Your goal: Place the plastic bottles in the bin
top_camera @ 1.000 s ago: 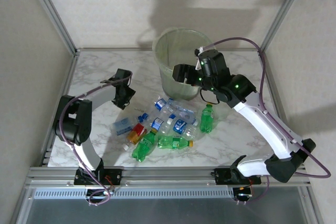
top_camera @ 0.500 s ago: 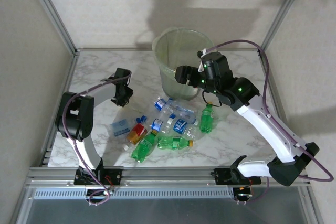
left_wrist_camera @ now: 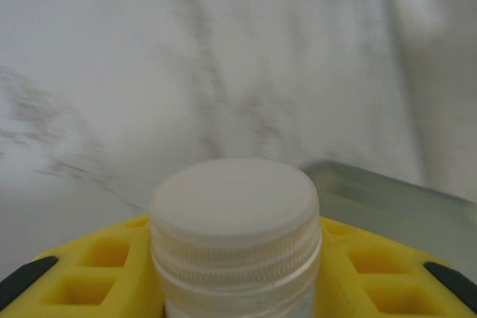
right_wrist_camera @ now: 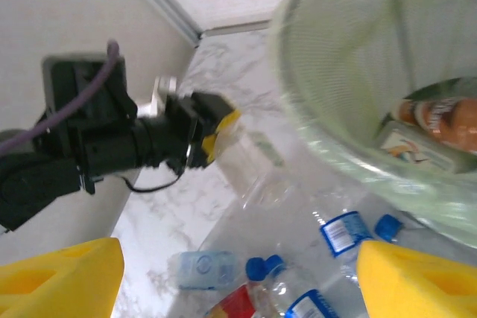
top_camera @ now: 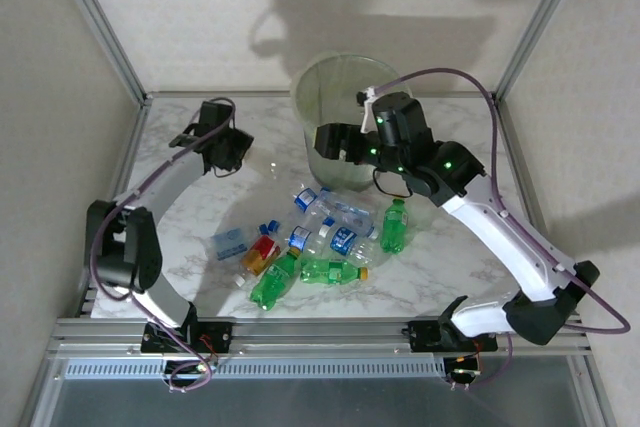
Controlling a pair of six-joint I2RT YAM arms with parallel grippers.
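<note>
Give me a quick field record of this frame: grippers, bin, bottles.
left gripper: shut on a clear bottle with a white cap, left of the bin
right gripper: open, empty, beside the bin
bin: upright, a brown-label bottle inside
table: loose bottles heaped in front of the bin

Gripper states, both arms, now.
Left gripper: closed on a clear white-capped bottle.
Right gripper: open, holding nothing.

High view from the near edge, close wrist views; bin common to top and right wrist.
</note>
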